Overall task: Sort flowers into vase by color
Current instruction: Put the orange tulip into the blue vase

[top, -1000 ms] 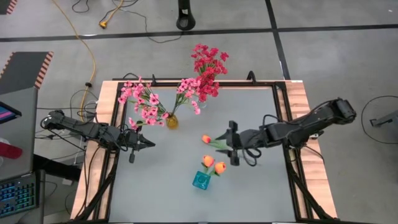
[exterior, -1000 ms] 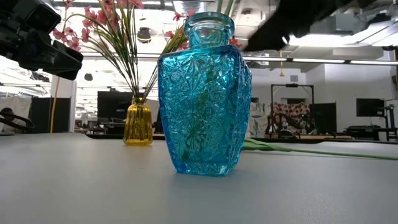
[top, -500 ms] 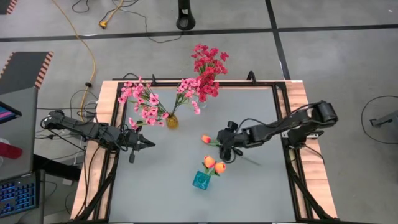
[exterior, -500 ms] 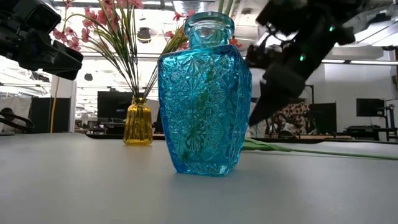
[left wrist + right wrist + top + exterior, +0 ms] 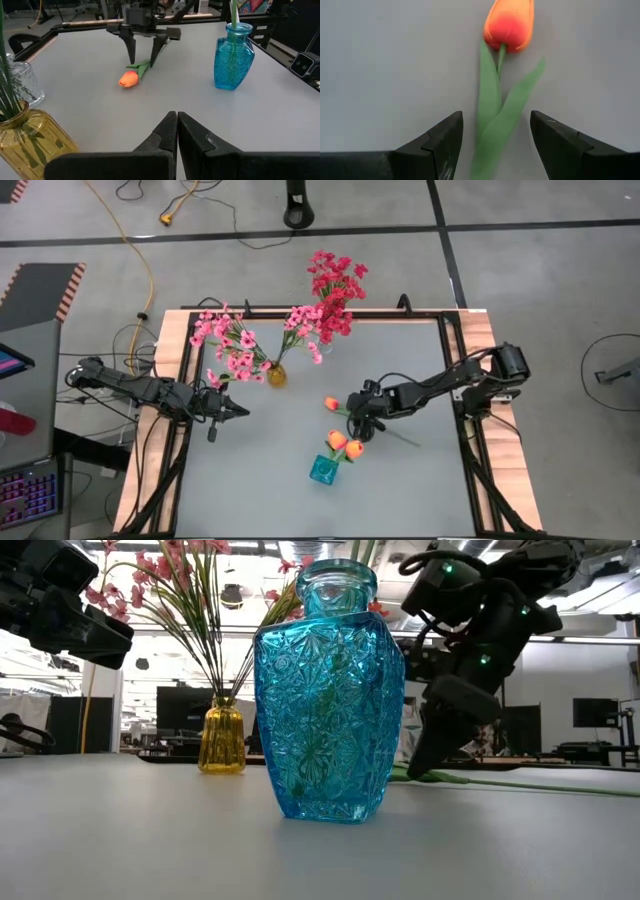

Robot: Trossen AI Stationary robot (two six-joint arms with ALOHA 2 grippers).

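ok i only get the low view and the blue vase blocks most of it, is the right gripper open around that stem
observer: Yes. The right wrist view shows the right gripper open, one finger on each side of the loose orange tulip's stem and leaves.
operator: which way does the bud point
observer: In the high view the bud points away from the right arm, toward the yellow vase; the stem trails back under the gripper.
operator: and the left arm
observer: The left gripper is shut and hangs near the table's left edge, holding nothing.
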